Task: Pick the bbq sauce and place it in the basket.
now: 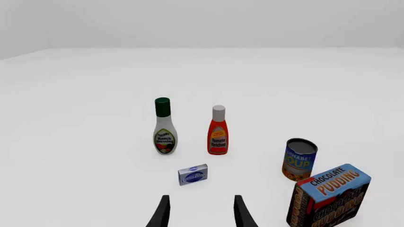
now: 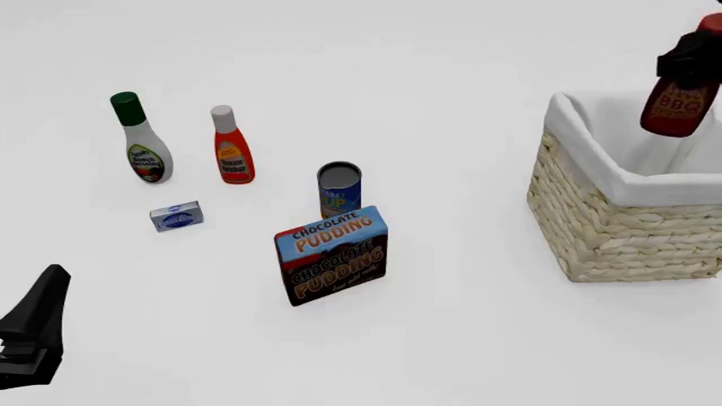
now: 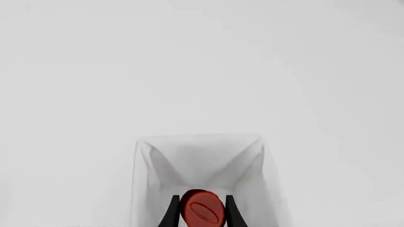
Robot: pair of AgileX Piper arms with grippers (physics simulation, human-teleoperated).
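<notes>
The bbq sauce [image 2: 677, 106], a dark red-brown bottle with an orange label, hangs tilted over the basket [image 2: 631, 237] at the right. My right gripper [image 2: 686, 57] is shut on its neck just under the red cap. In the right wrist view the fingers [image 3: 171, 213] clamp the red cap [image 3: 203, 213], with the basket's white lining [image 3: 189, 156] below. My left gripper [image 1: 199, 213] is open and empty, low at the front left [image 2: 34, 334], well away from the basket.
A white ranch bottle with a green cap [image 2: 142, 139], an orange-red ketchup bottle [image 2: 232, 148], a small blue box [image 2: 177, 216], a soup can [image 2: 338, 189] and a chocolate pudding box [image 2: 331, 254] stand left of the basket.
</notes>
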